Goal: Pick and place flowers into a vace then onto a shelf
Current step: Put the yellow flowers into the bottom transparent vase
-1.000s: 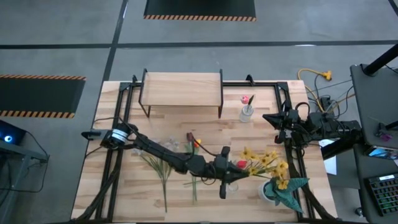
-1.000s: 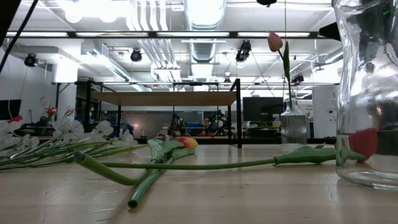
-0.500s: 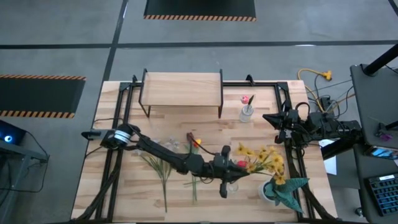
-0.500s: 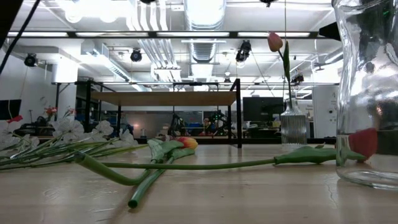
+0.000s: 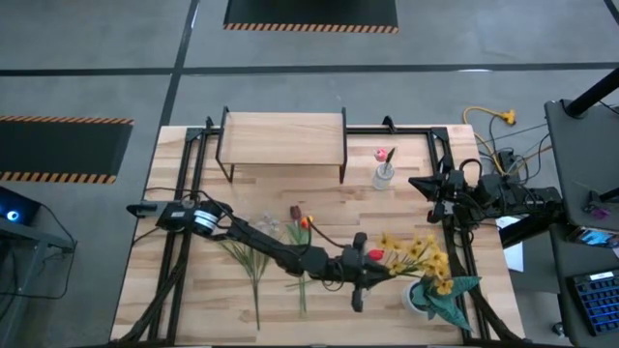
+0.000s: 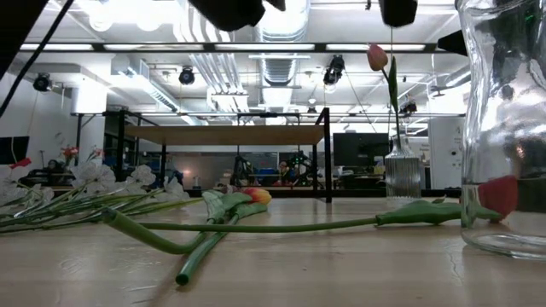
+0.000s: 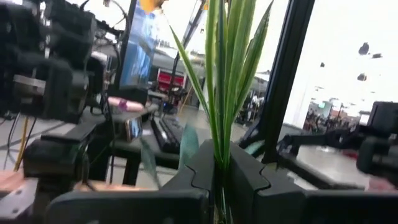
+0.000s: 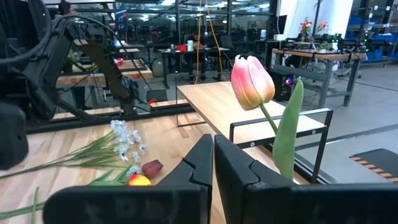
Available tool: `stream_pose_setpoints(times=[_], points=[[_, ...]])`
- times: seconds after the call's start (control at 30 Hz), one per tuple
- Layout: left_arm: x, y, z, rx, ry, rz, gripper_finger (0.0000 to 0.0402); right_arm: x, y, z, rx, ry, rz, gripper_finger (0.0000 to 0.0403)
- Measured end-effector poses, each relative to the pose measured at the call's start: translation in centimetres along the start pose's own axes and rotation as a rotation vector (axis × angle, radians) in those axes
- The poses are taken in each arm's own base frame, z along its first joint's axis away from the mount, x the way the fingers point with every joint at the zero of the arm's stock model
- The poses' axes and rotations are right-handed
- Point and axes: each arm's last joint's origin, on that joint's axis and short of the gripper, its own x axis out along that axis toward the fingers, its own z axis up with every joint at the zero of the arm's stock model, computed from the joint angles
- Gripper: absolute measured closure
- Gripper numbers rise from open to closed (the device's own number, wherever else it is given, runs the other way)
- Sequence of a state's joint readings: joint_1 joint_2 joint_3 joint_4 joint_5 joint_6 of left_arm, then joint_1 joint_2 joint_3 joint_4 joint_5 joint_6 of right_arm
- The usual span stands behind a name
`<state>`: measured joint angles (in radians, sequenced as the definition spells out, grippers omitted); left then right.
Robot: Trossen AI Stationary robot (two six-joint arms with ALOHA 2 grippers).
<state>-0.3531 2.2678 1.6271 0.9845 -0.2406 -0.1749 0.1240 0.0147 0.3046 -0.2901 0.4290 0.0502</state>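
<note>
My left gripper [image 5: 364, 267] reaches across the table's near middle, shut on the yellow sprig [image 5: 418, 255], whose blooms fan out toward the right edge. My right gripper [image 5: 422, 185] waits shut near the right edge. A red tulip [image 5: 375, 255], a yellow-orange tulip [image 5: 305, 223], a maroon tulip [image 5: 295, 211] and white blooms [image 5: 263, 224] lie flat on the table. A pink tulip [image 8: 251, 79] stands in a small glass vase [image 5: 383, 177]. A large clear vase [image 6: 503, 128] stands near the front edge. The shelf [image 5: 282, 135] stands at the far edge. My left gripper pinches the yellow sprig's green stems and narrow leaves [image 7: 221, 163] between its two fingers [image 7: 249, 177], near the lower end of the stem bundle. The leaves and blooms stretch forward beyond the fingertips. The sprig is off the tabletop; the low view shows none of it.
A white pot with a green spiky plant [image 5: 432, 296] sits at the near right corner, just below the sprig's blooms. Loose green stems [image 5: 253, 273] lie under my left arm and on its near side. A black frame [image 5: 455, 232] runs along the table's sides.
My left gripper has moved a little toward the right and near edges, carrying the yellow sprig with it. Dark parts of the arm now show at the top of the low view. The flowers on the table have stayed put.
</note>
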Motion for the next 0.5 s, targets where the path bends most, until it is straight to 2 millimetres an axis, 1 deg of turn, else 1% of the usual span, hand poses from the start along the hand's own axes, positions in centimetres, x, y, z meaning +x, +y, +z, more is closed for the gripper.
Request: stream_pose_setpoints(times=[0.5], points=[[-2.2, 1.0, -2.8, 0.014, 0.109, 0.020, 0.0397, 0.0, 0.0, -0.1, -0.003, 0.012, 0.001, 0.0394]])
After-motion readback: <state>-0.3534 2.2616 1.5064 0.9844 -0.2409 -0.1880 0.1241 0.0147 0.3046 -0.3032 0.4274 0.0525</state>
